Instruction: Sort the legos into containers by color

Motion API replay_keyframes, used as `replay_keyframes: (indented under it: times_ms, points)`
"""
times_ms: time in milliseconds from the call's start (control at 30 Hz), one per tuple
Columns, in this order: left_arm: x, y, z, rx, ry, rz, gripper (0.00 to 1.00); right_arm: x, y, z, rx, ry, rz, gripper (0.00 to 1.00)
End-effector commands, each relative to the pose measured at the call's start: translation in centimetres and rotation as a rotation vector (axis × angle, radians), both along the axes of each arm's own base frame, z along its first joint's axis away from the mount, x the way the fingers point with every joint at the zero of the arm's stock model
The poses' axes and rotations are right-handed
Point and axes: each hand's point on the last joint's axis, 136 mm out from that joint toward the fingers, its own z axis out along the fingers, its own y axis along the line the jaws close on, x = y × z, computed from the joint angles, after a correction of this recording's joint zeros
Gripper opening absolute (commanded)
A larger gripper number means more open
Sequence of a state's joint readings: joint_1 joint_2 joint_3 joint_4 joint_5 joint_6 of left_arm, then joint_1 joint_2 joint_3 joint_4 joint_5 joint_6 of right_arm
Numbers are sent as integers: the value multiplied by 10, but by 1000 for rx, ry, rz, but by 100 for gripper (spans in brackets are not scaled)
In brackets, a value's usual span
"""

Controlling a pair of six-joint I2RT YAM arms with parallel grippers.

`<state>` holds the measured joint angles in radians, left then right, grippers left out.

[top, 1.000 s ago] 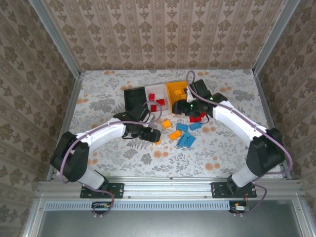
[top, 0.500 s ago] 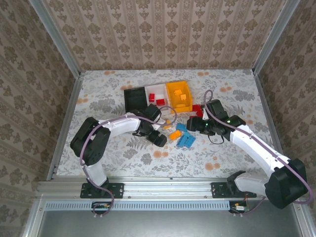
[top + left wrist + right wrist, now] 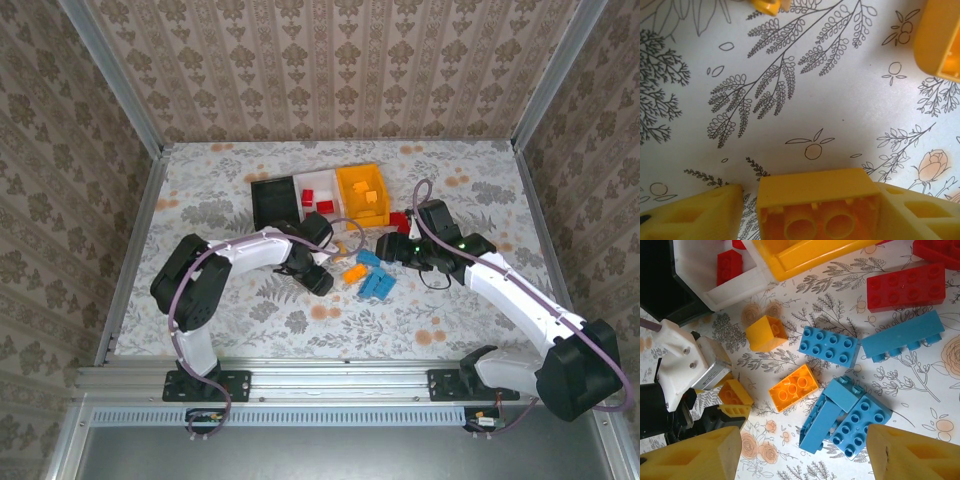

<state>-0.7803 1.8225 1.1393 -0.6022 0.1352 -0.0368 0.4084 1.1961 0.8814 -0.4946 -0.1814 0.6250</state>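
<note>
An orange lego (image 3: 817, 205) lies on its side between the fingers of my left gripper (image 3: 810, 210). The right finger is against it and a thin gap shows at the left finger (image 3: 695, 212). In the top view that gripper (image 3: 325, 283) sits low at the left of the lego pile. My right gripper (image 3: 802, 452) hangs open above a cluster of blue legos (image 3: 845, 415) and an orange lego (image 3: 793, 387), holding nothing. The black (image 3: 272, 198), white (image 3: 313, 190) and orange (image 3: 362, 190) containers stand in a row behind the pile.
Loose on the table are another orange lego (image 3: 766, 332), blue legos (image 3: 828, 345) (image 3: 902, 335) and a red lego (image 3: 905, 287). The white bin holds red legos (image 3: 729, 266). The two grippers work close together over the pile.
My right arm swung from over the bins down to the pile. The left gripper slid right to the orange lego and its jaws narrowed around it.
</note>
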Motion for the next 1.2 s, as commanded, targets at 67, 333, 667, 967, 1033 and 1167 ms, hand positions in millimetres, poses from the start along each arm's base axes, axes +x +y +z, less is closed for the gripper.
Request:
replay_keyframes:
  times_ms: [67,333,667,967,1033,1167]
  points:
    - [-19,2,12,-13,35,-15,59,4,-8,-4,-19,-12,-38,69]
    - [24,-14,93,-202,-65,130,55,1,-35,-3,-68,-44,-118,69]
    - [125,-80,190,-502,-149,280,53,-17,-49,-29,-68,7,-152,69]
    - [190,-139,166,-472,-181,225,53,-23,-60,-38,-130,25,-160,69]
    - [200,-143,157,-456,-181,227,53,-23,-62,-40,-136,38,-159,70]
    - [211,-146,145,-447,-174,229,58,-25,-48,-54,-103,110,-103,70]
